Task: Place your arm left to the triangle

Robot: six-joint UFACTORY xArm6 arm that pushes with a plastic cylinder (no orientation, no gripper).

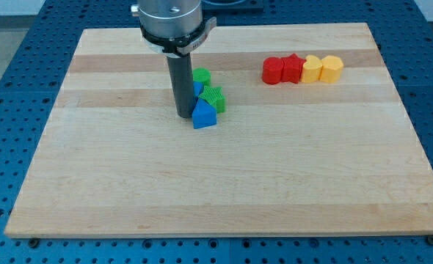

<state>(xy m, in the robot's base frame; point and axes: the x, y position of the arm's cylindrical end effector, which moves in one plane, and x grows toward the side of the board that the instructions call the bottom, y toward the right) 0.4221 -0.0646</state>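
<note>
A blue triangle block (204, 116) lies on the wooden board (224, 183), left of centre near the view's top. My tip (184, 115) rests on the board just left of the triangle, almost touching it. A green star-like block (214, 97) sits right behind the triangle. A second green block (201, 75) lies further up. A small piece of another blue block (197, 89) shows between the rod and the green blocks; its shape is hidden by the rod.
At the view's top right, a row of blocks stands together: a red block (273, 70), a red star (293, 68), a yellow block (313, 69) and a yellow block (332, 69). Blue perforated table surrounds the board.
</note>
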